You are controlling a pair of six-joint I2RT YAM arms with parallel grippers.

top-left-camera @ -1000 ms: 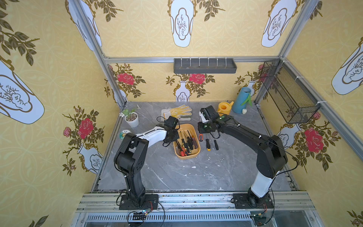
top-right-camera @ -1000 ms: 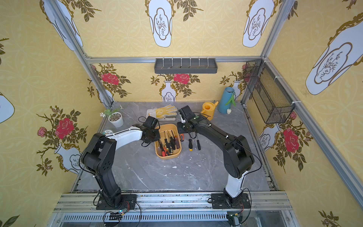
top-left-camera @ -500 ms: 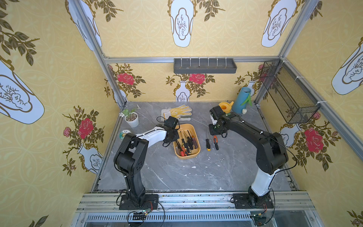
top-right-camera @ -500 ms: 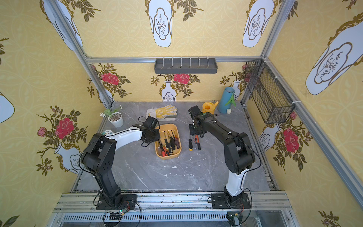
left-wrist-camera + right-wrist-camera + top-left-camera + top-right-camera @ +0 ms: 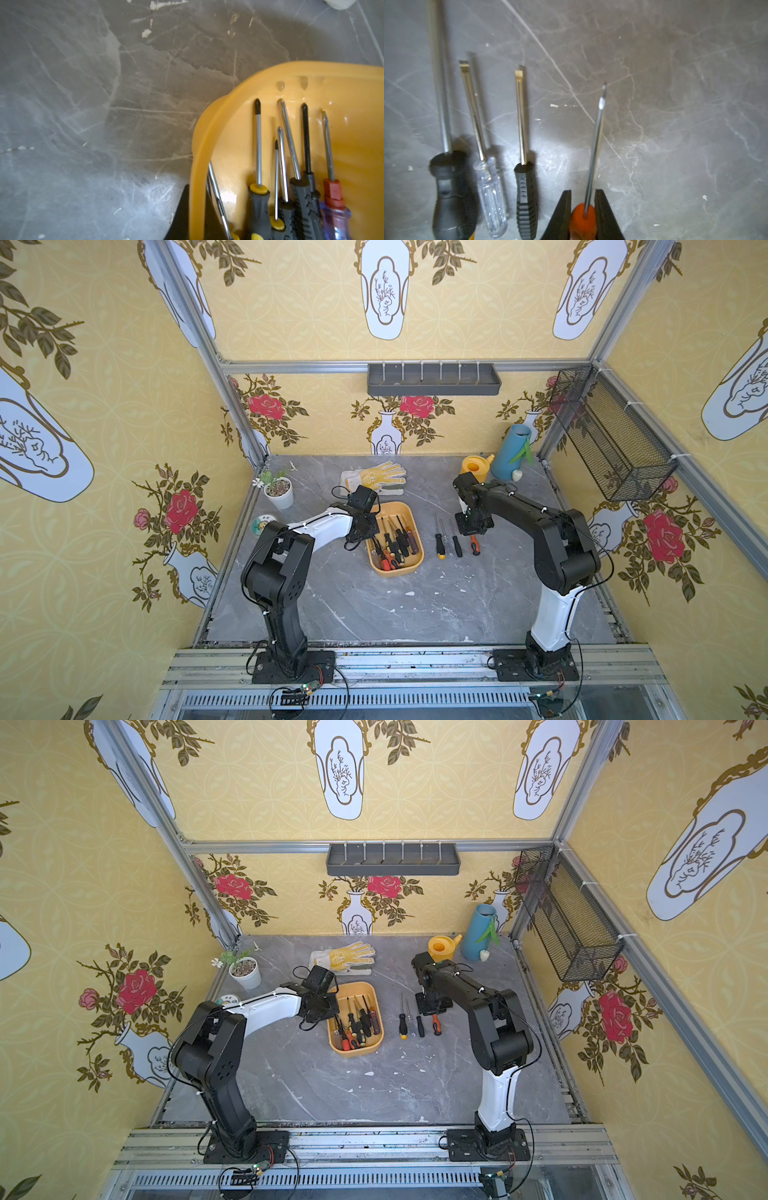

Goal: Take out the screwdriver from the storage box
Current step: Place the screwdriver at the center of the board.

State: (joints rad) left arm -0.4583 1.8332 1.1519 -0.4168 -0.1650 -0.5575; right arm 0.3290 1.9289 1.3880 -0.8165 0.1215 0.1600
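The yellow-orange storage box [image 5: 395, 572] [image 5: 355, 1051] sits mid-table and holds several screwdrivers [image 5: 395, 541]. My left gripper [image 5: 365, 531] [image 5: 196, 199] is shut on the box's left rim [image 5: 196, 145], one finger outside the wall and one inside. To the right of the box, three screwdrivers lie in a row: black-and-yellow [image 5: 450, 187], clear [image 5: 491, 197] and black [image 5: 525, 187]. My right gripper [image 5: 473, 526] [image 5: 583, 193] is shut on an orange-handled screwdriver [image 5: 475, 545] [image 5: 582, 222] at the row's right end. Its shaft points toward the back wall. I cannot tell whether it touches the table.
A yellow-and-white glove [image 5: 376, 479] lies behind the box. A small potted plant [image 5: 278, 491] and a round tin [image 5: 262, 524] are at the left. A yellow watering can [image 5: 473, 467] and a blue jug [image 5: 511, 452] stand at the back right. A grey wall tray [image 5: 434, 379] and a wire-mesh basket [image 5: 611, 435] hang above.
My right arm has carried the orange-handled screwdriver rightward, from beside the box to the right end of the row on the table. The left arm and the box have not moved.
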